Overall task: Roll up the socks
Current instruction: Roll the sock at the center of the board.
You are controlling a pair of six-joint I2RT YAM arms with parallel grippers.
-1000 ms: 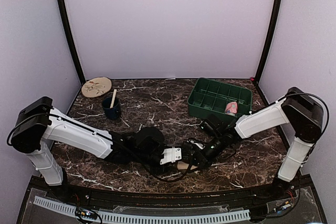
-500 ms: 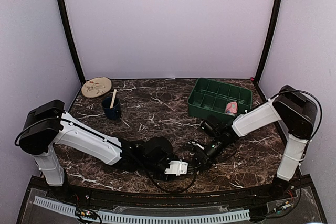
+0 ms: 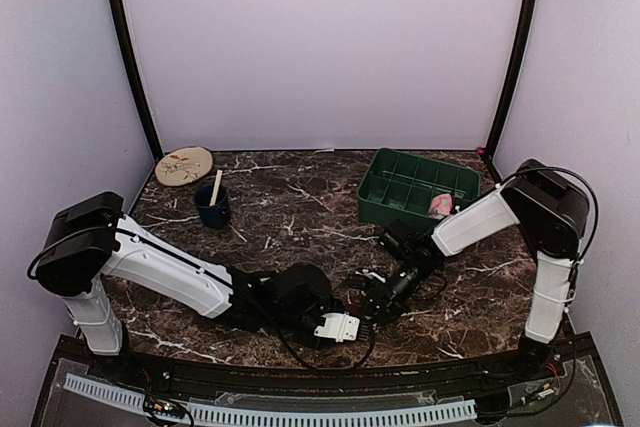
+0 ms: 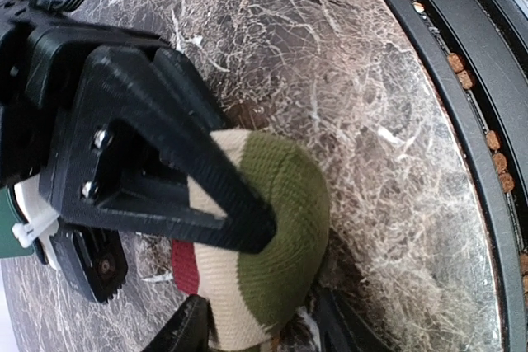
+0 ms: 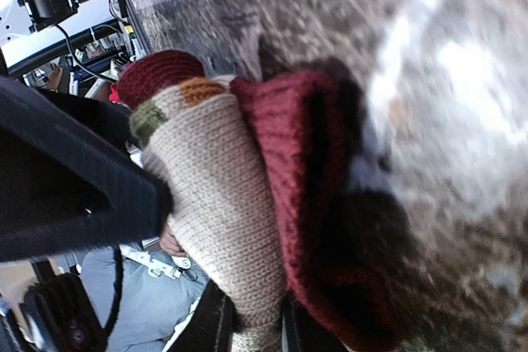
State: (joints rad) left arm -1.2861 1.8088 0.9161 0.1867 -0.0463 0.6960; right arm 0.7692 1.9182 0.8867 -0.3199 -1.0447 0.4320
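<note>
The striped sock (image 4: 280,220) is bunched into a thick wad with an olive toe, cream band and red stripe, resting on the marble near the table's front edge. My left gripper (image 4: 264,327) straddles the wad, a finger on each side, part open. The right gripper's black finger (image 4: 165,171) presses across the wad's top. In the right wrist view the cream knit and dark red cuff of the same sock (image 5: 223,195) are pinched in my right gripper (image 5: 252,323). From above, both grippers (image 3: 337,325) (image 3: 368,297) meet and hide that sock. The pink sock (image 3: 440,206) lies in the green tray.
The green compartment tray (image 3: 400,187) stands at the back right. A dark blue cup (image 3: 212,209) with a wooden stick and a round wooden disc (image 3: 184,165) are at the back left. The table's black front rim (image 4: 462,121) runs close beside the wad.
The left gripper has swung toward the front edge and slightly right, and the right arm has drawn in. The tan fabric seen from above a second ago is now covered.
</note>
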